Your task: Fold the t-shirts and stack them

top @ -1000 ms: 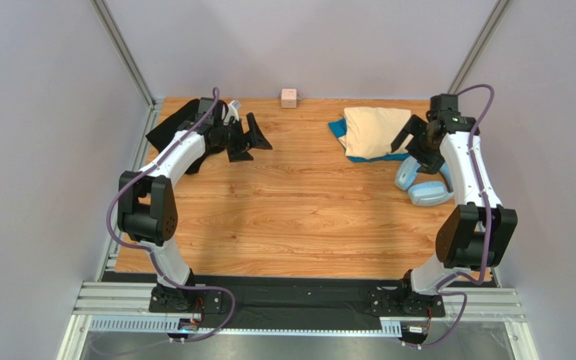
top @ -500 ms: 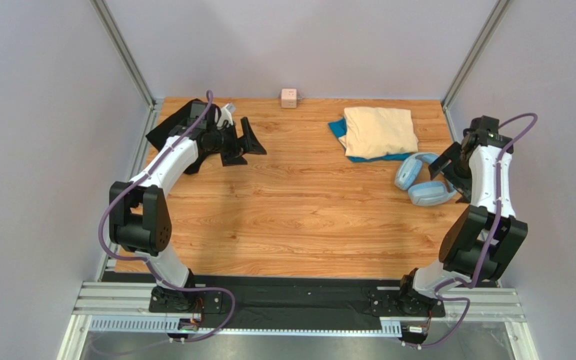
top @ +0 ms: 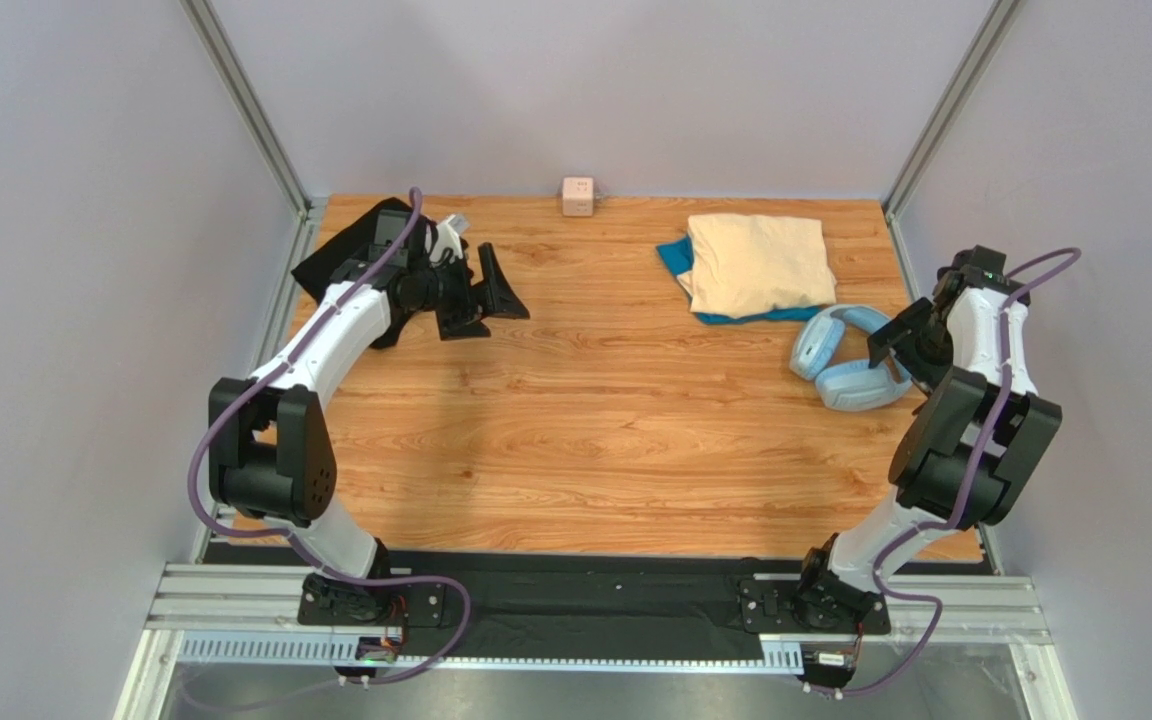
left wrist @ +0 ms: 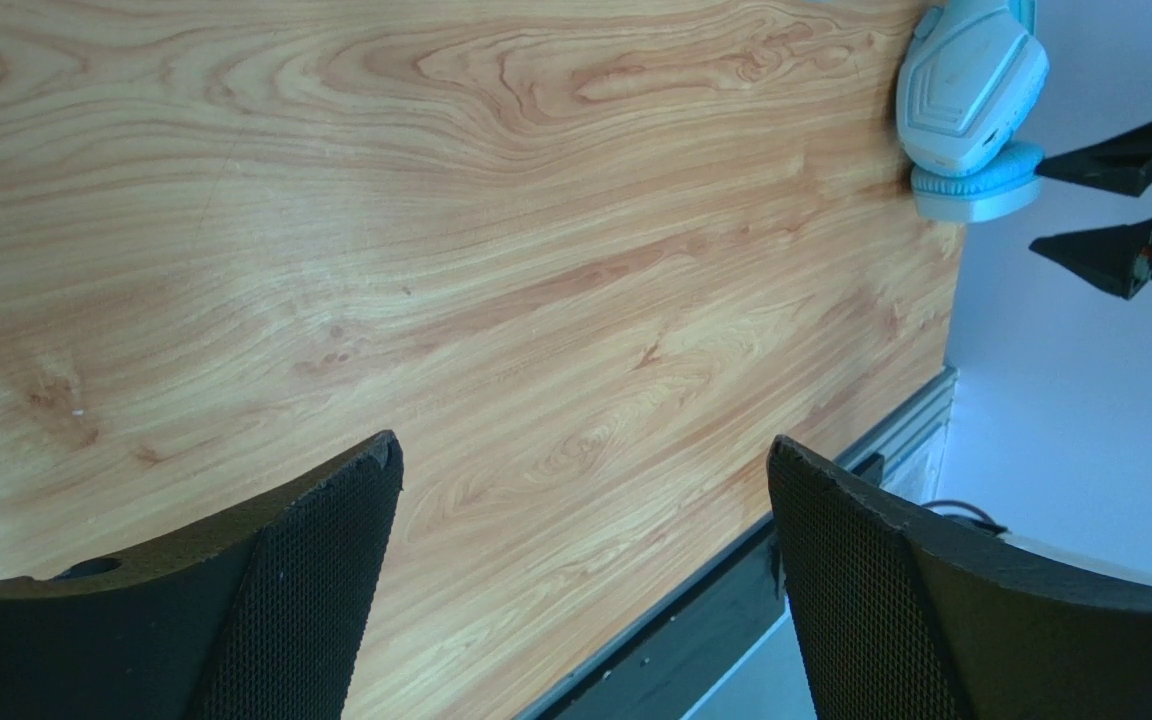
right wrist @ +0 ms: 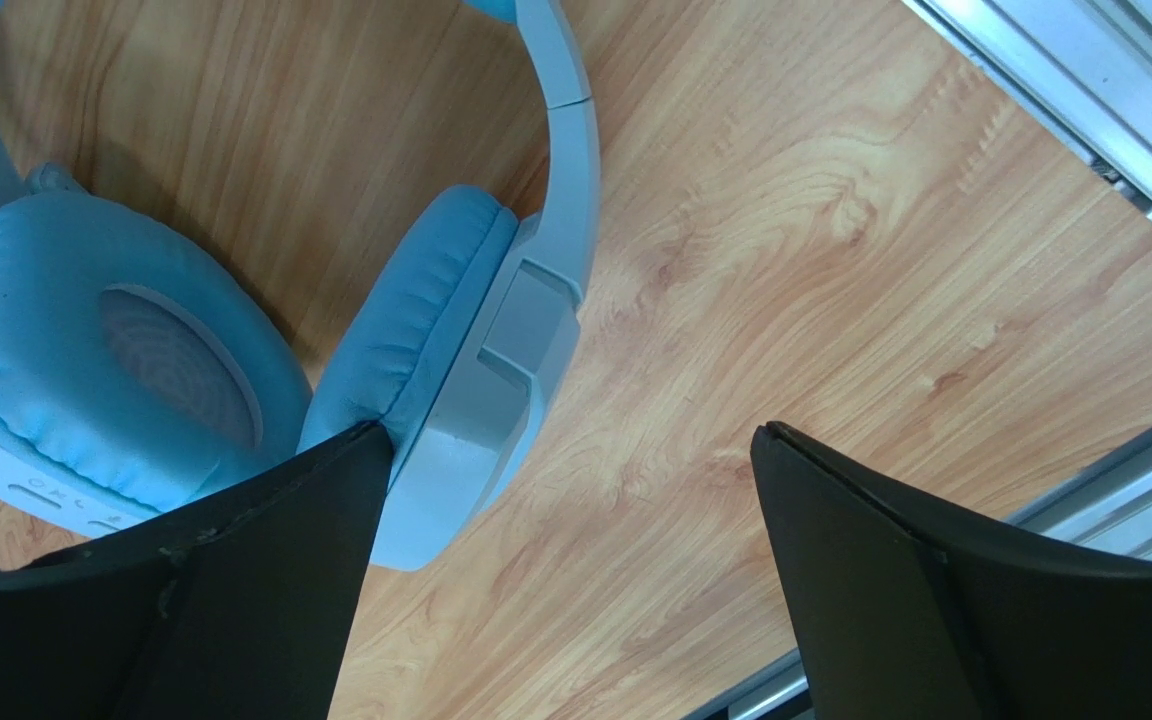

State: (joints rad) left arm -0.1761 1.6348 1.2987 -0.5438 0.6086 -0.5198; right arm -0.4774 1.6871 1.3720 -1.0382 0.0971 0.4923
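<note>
At the far right of the tabletop (top: 597, 435), a finished pair: cream-beige t-shirt (top: 760, 260) folded into a neat rectangle and laid on the blue t-shirt (top: 675, 261), with only a blue edge visible along its left and near sides. In the far left corner, the black t-shirt (top: 348, 252), bunched and unfolded, partly hidden under the left arm.

Left hand (top: 480, 300) just right of that black cloth. Gapes wide, grips nothing; in its wrist view, only bare wood between the fingers. Right hand (top: 901, 333) at the right edge, likewise wide open and empty. Hangs above the light-blue headphones (top: 842, 365), just near of the stack and no part of the job. Small pink cube (top: 579, 195) against the far edge, well apart from the shirts.

By judgement, roughly two thirds done: two shirts folded and stacked. Left to do: spread and fold the black shirt, then carry it across onto the pile.
</note>
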